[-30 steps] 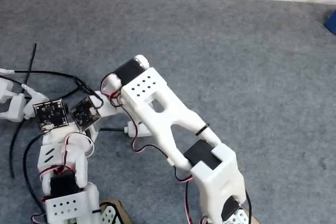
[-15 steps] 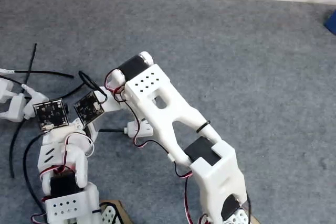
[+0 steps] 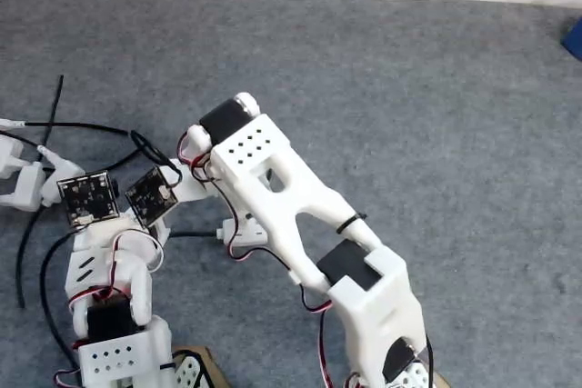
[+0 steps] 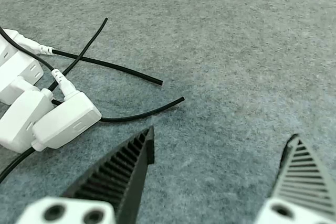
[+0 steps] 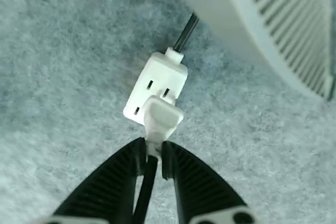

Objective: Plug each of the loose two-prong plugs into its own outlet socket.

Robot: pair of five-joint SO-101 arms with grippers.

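My right gripper is shut on the neck of a white two-prong plug, where its black cord begins. The plug's head rests against the face of a small white outlet block; I cannot tell how deep the prongs sit. In the high view that block peeks out from under the right arm. My left gripper is open above bare carpet. Beside it lie other white plug and outlet bodies with black cords, at the far left of the high view.
Grey carpet covers the whole surface, with free room at the right and back. Black cords loop over the carpet at the left. The left arm stands close beside the right arm's wrist. A blue object sits at the right edge.
The right arm's wrist swung slightly right, then back. The small outlet block under it shifted a little toward the near edge. The left arm stayed still.
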